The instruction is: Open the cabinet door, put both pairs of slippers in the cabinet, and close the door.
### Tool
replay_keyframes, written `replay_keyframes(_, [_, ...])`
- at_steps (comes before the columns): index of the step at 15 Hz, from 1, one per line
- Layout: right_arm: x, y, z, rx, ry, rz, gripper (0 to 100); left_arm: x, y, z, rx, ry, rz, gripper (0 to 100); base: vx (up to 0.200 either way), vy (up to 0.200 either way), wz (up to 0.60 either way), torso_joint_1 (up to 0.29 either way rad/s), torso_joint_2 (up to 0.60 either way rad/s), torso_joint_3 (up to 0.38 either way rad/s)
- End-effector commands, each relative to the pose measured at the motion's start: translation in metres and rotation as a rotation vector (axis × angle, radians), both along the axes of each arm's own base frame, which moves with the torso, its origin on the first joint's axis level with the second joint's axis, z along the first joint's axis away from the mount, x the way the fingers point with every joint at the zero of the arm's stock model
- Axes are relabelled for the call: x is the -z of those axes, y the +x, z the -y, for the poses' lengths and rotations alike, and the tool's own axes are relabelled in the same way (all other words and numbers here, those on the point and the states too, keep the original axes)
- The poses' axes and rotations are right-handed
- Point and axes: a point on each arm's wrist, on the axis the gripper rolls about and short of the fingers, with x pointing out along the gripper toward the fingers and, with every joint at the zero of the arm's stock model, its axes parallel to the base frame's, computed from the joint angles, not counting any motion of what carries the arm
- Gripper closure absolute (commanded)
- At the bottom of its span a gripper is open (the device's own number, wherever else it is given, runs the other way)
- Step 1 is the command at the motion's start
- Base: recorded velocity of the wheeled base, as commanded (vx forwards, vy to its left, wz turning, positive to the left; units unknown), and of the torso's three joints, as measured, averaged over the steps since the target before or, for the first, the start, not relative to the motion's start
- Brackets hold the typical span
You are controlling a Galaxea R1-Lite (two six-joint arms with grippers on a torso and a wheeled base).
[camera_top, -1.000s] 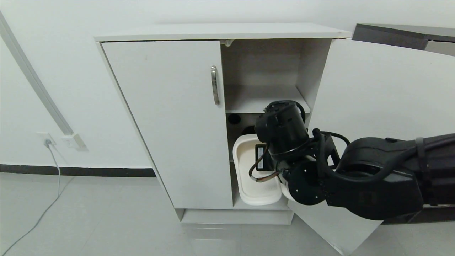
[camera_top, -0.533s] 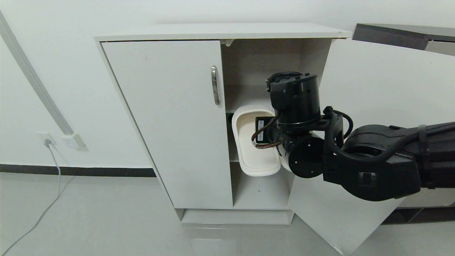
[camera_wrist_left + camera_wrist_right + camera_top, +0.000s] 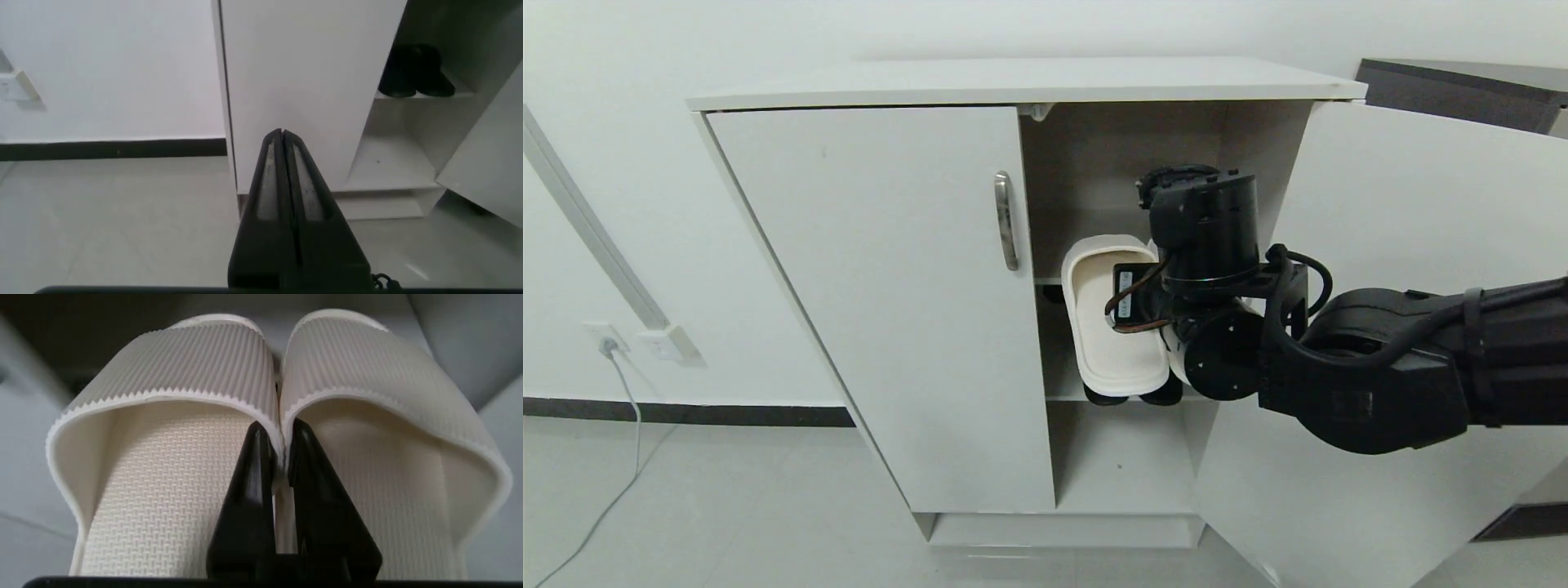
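The right gripper (image 3: 280,433) is squeezed tight on the cream slippers (image 3: 1094,343). One finger sits inside each shoe, and they pinch the two inner edges together. The pair hangs side by side in the open right half of the cabinet (image 3: 1013,82), up off the shelves. The toes point up and into the cabinet, away from the gripper, and the heels hang low, so the long way runs nearly up and down. Just under the heels, the black slippers (image 3: 1107,398) sit on the middle shelf. The left door (image 3: 882,302) is shut, close beside the cream pair. The right door (image 3: 1405,204) is swung wide open. The left gripper (image 3: 282,143) is closed on nothing, low and facing the shut door.
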Motion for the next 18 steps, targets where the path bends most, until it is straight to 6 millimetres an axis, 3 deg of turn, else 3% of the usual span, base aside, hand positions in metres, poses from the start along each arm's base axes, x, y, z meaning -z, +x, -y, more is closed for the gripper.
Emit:
replay_keyframes(1, [0.001,0.001,0.0,0.003,-0.002,-0.002,100,0.0,0.0,0.0,0.0,0.001,-0.001,100,0.2,0.0,0.0,-0.002,0.0,-0.002])
replay_keyframes(5, [0.005,0.008,0.002,0.018,-0.009,-0.008,100,0.0,0.0,0.0,0.0,-0.001,-0.001,100,0.2,0.0,0.0,0.0,0.0,0.001])
replay_keyframes(11, [0.013,0.043,0.002,0.024,-0.016,-0.009,100,0.0,0.0,0.0,-0.001,-0.002,-0.001,100,0.0,0.0,0.0,0.0,0.0,0.0])
replay_keyframes(18, [0.006,0.079,0.0,0.054,-0.01,0.011,100,0.0,0.0,0.0,0.0,-0.002,-0.001,100,0.0,0.0,0.0,0.0,0.0,0.0])
